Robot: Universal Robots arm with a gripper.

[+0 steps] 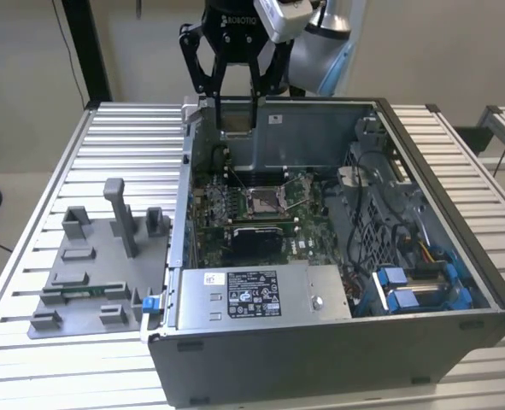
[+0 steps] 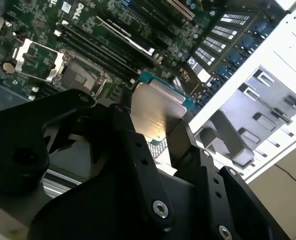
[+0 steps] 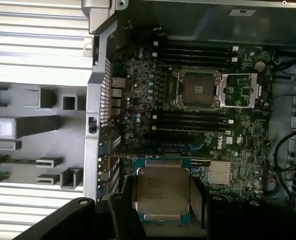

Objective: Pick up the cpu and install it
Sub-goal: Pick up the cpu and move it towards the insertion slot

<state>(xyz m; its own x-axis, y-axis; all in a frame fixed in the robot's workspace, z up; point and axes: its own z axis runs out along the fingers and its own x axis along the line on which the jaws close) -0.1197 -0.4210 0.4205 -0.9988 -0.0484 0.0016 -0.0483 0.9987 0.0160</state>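
Shiny metal, dull plastic
The cpu (image 3: 163,192) has a smooth, shiny metal top; the claw (image 1: 237,118) is dull black; the tray (image 1: 107,266) is matt grey plastic.

The arm (image 1: 325,51) reaches in at the top of the exterior view, pale grey with a rounded joint. Its wrist is bent over so that the black hand (image 1: 237,118) hangs pointing straight down, linkage bars spread wide up high and narrowing toward the tips. In both wrist views the two black fingers (image 3: 123,202) (image 2: 137,155) press in from opposite sides on the edges of the cpu (image 3: 162,192) (image 2: 155,112). It sits level between them, its silvery top facing back toward the wrist, and is carried clear in the air.
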